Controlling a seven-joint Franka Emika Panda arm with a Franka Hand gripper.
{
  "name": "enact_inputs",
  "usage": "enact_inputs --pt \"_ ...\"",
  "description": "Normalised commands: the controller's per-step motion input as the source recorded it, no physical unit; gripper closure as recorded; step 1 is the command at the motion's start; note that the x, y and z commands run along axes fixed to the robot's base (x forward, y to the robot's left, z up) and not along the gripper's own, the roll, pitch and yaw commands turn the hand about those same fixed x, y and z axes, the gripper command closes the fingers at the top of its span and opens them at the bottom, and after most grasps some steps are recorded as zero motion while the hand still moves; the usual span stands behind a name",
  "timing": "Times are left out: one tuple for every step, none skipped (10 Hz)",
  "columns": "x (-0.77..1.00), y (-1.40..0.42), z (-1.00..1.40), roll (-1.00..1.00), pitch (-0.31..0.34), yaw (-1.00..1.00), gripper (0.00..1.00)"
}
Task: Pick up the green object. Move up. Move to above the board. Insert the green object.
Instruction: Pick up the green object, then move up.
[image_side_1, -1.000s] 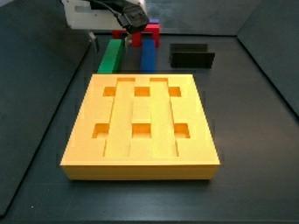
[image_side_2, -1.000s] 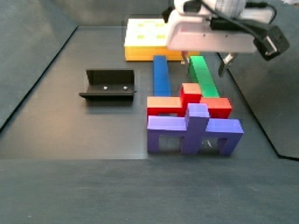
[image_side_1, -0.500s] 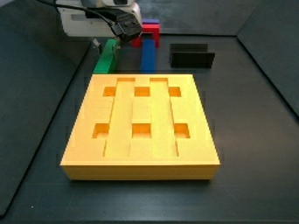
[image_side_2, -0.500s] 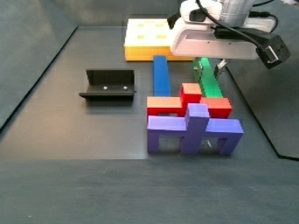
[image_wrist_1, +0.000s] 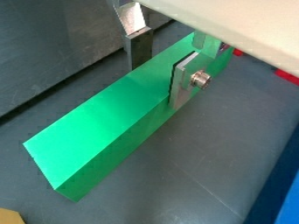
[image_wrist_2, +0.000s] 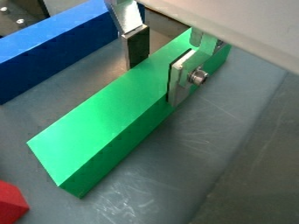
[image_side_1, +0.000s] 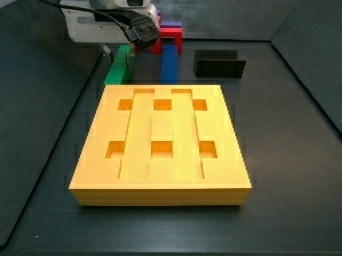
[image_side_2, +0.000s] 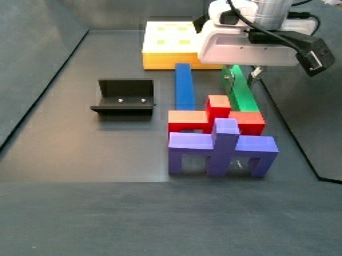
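The green object (image_wrist_1: 105, 131) is a long green bar lying flat on the dark floor; it also shows in a wrist view (image_wrist_2: 103, 133) and in both side views (image_side_1: 120, 68) (image_side_2: 243, 96). My gripper (image_wrist_1: 160, 80) is down over the middle of it, also seen in a wrist view (image_wrist_2: 158, 77) and in both side views (image_side_1: 130, 45) (image_side_2: 241, 72). The jaws straddle the bar, one finger on each long side, closed on it. The yellow-orange board (image_side_1: 160, 130) lies in front of the bar, and its far end shows in a side view (image_side_2: 167, 40).
A blue bar (image_side_1: 170, 64) (image_side_2: 183, 85) (image_wrist_2: 47, 48) lies parallel beside the green one. A red cross-shaped piece (image_side_2: 214, 112) and a purple piece (image_side_2: 221, 150) sit at the bars' far end. The black fixture (image_side_1: 219, 63) (image_side_2: 123, 97) stands apart.
My gripper has come down a little around the green bar and closed on it. In the last half second it has hardly moved.
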Motion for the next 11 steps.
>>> enact_inputs --pt "0.00 0.00 0.00 0.00 0.000 0.00 1.00" --pt "0.00 0.00 0.00 0.00 0.000 0.00 1.00" --pt "0.00 0.00 0.00 0.00 0.000 0.00 1.00" --pt "0.00 0.00 0.00 0.00 0.000 0.00 1.00" --pt "0.00 0.00 0.00 0.00 0.000 0.00 1.00" --pt "0.00 0.00 0.00 0.00 0.000 0.00 1.00" --pt "0.00 0.00 0.00 0.00 0.000 0.00 1.00" --pt "0.00 0.00 0.00 0.00 0.000 0.00 1.00" --pt "0.00 0.00 0.00 0.00 0.000 0.00 1.00" --pt "0.00 0.00 0.00 0.00 0.000 0.00 1.00" --pt "0.00 0.00 0.83 0.00 0.000 0.00 1.00"
